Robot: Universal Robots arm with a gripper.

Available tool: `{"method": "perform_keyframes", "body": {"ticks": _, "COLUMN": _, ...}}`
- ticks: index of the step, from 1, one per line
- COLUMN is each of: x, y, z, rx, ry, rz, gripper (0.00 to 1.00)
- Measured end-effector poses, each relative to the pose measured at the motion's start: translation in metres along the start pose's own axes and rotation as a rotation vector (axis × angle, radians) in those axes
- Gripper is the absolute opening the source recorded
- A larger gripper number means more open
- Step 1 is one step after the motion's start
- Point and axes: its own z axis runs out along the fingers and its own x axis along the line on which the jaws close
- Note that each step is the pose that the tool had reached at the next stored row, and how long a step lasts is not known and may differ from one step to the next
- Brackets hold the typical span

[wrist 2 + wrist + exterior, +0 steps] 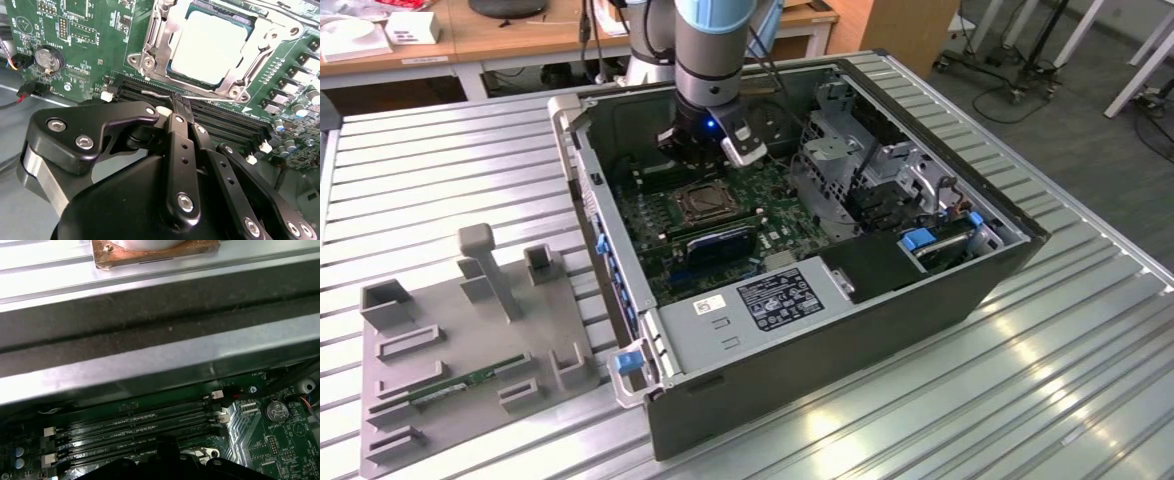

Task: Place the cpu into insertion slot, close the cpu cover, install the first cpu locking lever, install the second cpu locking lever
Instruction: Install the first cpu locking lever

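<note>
Arm, upper centre of the exterior view: you have a grey tubular body with a light-blue joint cap. A black cable runs along its side towards the exterior view's right. Log a small blue light glowing on the black wrist section, with a white angular block beside it.

Gripper, second wrist view: matte black throughout, with a rounded housing and flat link bars joined at pivots. You can see silver round-head screws set along the bars and a bare silver band at the housing edge. In the first wrist view the gripper reads as a black outline.
</note>
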Motion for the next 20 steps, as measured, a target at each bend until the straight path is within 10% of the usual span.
{"method": "perform_keyframes", "body": {"ticks": 20, "x": -0.0012, "y": -0.0015, "z": 0.0064, "rx": 0.0004, "ry": -0.0058, "rz": 0.022, "gripper": 0.11}}
